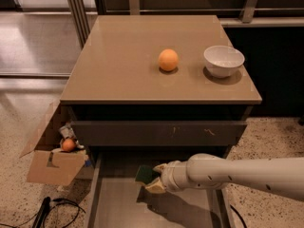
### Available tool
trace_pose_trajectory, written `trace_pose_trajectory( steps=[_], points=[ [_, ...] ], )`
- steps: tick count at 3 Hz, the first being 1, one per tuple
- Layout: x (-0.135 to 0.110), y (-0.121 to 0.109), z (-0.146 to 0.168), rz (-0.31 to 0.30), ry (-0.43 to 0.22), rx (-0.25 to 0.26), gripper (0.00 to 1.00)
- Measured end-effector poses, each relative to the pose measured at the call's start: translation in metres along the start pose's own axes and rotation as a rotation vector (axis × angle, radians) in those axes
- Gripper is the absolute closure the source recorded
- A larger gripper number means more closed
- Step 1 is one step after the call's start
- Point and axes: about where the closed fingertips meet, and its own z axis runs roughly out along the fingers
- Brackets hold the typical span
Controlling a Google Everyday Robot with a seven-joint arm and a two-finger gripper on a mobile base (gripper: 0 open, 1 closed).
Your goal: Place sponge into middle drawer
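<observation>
The gripper point(153, 177) hangs over the open middle drawer point(118, 208), near its back, and its two pale fingers point(159, 167) are closed on the sponge point(143, 173), which sticks out from the tips to the gripper's left with its dark green face showing. The sponge is held clear of the drawer floor, and a shadow lies on the floor just under the gripper. Behind the gripper, the white arm point(247, 175) runs off to the right edge of the view, crossing the drawer's right wall. Just above the gripper is the closed drawer front point(156, 133), grey, with pale scratch marks to the gripper's upper right. Higher still lies the tan cabinet top point(118, 65); on it, well above the gripper, sits an orange point(168, 60), and further to the right of that a white bowl point(223, 60), the two apart. Far to the gripper's left, on the speckled floor beside the cabinet, stands an open cardboard box point(50, 167) with a small orange round thing point(68, 145) inside. Below and left of the gripper, by the drawer's left wall, dark cables point(52, 210) lie on the floor.
</observation>
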Motion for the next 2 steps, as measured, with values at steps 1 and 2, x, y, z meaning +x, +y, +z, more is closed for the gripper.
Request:
trace_pose_trajectory(
  steps=[1, 2],
  points=[
    [0.011, -0.017, 0.035, 0.003, -0.051, 0.000, 1.00],
    [0.043, -0.028, 0.068, 0.034, -0.096, -0.028, 1.00]
  ],
)
